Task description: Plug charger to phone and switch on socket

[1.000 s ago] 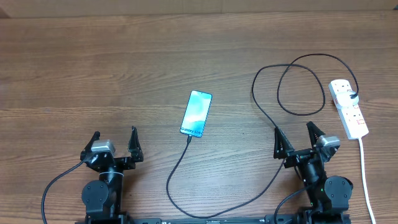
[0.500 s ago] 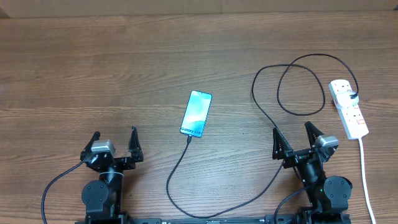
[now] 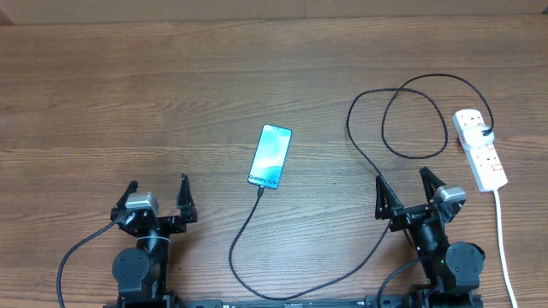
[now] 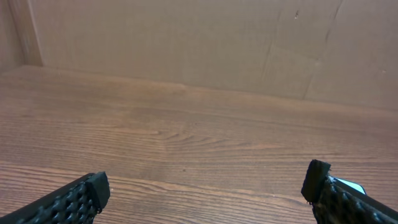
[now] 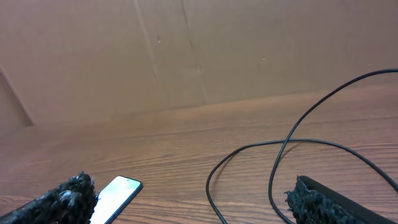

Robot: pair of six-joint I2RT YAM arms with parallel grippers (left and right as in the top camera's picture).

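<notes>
The phone (image 3: 271,156) lies face up mid-table, blue-teal screen lit; it also shows in the right wrist view (image 5: 116,196) and as a sliver in the left wrist view (image 4: 351,186). The charger (image 3: 360,150), a thin black cable, runs from the socket's plug, loops at the right, sweeps along the front edge and ends with its connector tip (image 3: 259,193) at the phone's near short edge. The socket (image 3: 479,149) is a white power strip at the far right. My left gripper (image 3: 157,195) and right gripper (image 3: 404,192) both stand open and empty near the front edge.
A brown cardboard wall (image 4: 186,43) closes off the back of the wooden table (image 3: 171,94). The socket's white cord (image 3: 503,248) runs down the right side toward the front. Cable loops (image 5: 280,168) lie ahead of the right gripper.
</notes>
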